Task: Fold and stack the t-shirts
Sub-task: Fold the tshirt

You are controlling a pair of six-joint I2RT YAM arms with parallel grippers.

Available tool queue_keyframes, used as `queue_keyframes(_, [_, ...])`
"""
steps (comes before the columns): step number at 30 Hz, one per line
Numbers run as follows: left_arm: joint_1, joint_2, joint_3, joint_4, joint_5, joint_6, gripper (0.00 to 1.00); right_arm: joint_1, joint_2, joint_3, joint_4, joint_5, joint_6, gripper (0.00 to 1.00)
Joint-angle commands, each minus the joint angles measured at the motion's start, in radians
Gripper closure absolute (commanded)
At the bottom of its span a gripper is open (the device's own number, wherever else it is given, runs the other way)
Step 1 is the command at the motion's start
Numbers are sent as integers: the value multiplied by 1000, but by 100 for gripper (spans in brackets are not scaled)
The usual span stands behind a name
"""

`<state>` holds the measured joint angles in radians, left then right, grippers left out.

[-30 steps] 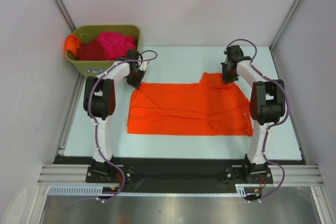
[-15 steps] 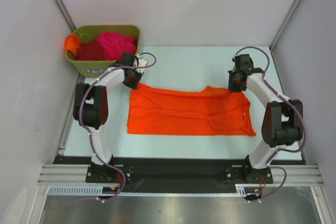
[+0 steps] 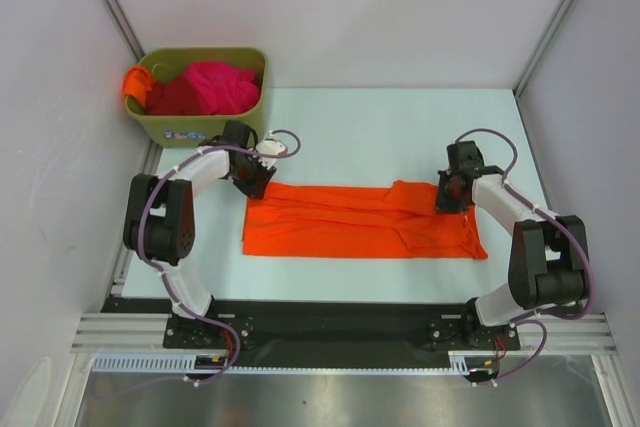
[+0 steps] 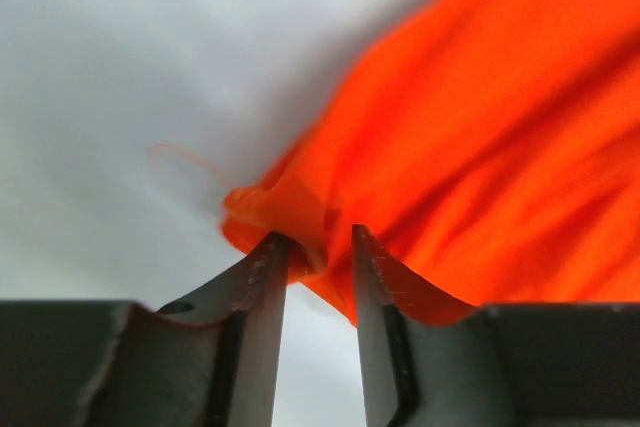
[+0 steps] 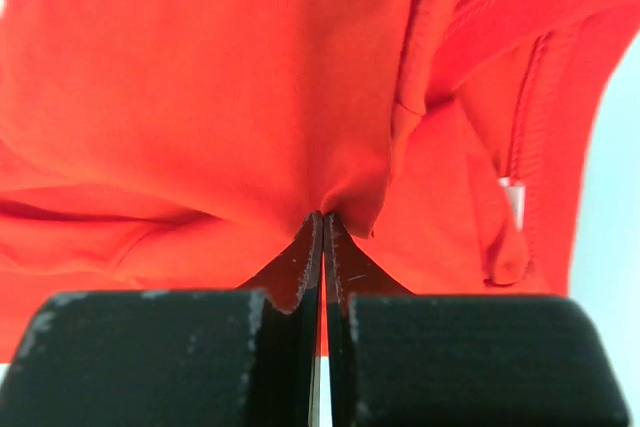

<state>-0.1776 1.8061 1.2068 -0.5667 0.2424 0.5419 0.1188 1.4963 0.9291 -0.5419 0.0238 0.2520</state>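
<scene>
A bright orange t-shirt (image 3: 360, 222) lies on the pale table as a long, narrow band, its far edge drawn over toward the near edge. My left gripper (image 3: 255, 179) is at its far left corner; in the left wrist view the gripper (image 4: 316, 237) is opening and letting go of a bunched corner of the shirt (image 4: 480, 127) at its tips. My right gripper (image 3: 447, 197) is at the far right edge by the collar; in the right wrist view the gripper (image 5: 323, 215) is shut tight on a pleat of the shirt (image 5: 200, 97). Magenta-pink (image 3: 222, 85) and dark red (image 3: 172, 97) shirts lie in the bin.
The olive-green bin (image 3: 205, 51) stands at the back left, just behind my left arm, with another orange shirt (image 3: 133, 82) hanging over its left rim. Grey walls close in the table (image 3: 360, 127) on both sides and at the back.
Both grippers have moved toward the near edge, pulling the shirt's far edge with them. The shirt has gone from a wide spread to a narrow folded band.
</scene>
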Motion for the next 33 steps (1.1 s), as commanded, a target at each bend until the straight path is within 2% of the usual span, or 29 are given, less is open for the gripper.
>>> queue_keyframes(1, [13, -89, 25, -151, 178, 137, 59, 5, 5, -10, 71, -5, 41, 100])
queue_keyframes(3, [21, -123, 59, -252, 251, 181, 56, 4, 15, -9, 60, 10, 26, 100])
queue_keyframes(6, [39, -139, 137, -297, 293, 175, 54, 1, 10, -9, 57, 22, 9, 100])
queue_keyframes(9, [40, -122, 175, -265, 261, 184, 48, -4, 10, -6, 62, 21, 4, 100])
queue_keyframes(10, [38, -114, 174, -240, 197, 179, 46, -7, 12, -6, 66, 22, 4, 100])
queue_keyframes(13, [33, -32, 233, -228, 129, 228, 45, -13, 19, -3, 69, 19, 1, 100])
queue_keyframes(18, [24, 87, 339, -311, 121, 296, 44, -16, 21, 1, 71, 16, -5, 100])
queue_keyframes(22, [18, 166, 428, -468, 155, 332, 45, -21, 25, 10, 63, 27, -5, 100])
queue_keyframes(25, [18, 171, 406, -542, 219, 371, 46, -24, 24, 14, 63, 30, -8, 100])
queue_keyframes(33, [17, 165, 379, -556, 232, 392, 47, -27, 41, 37, 57, 31, -17, 100])
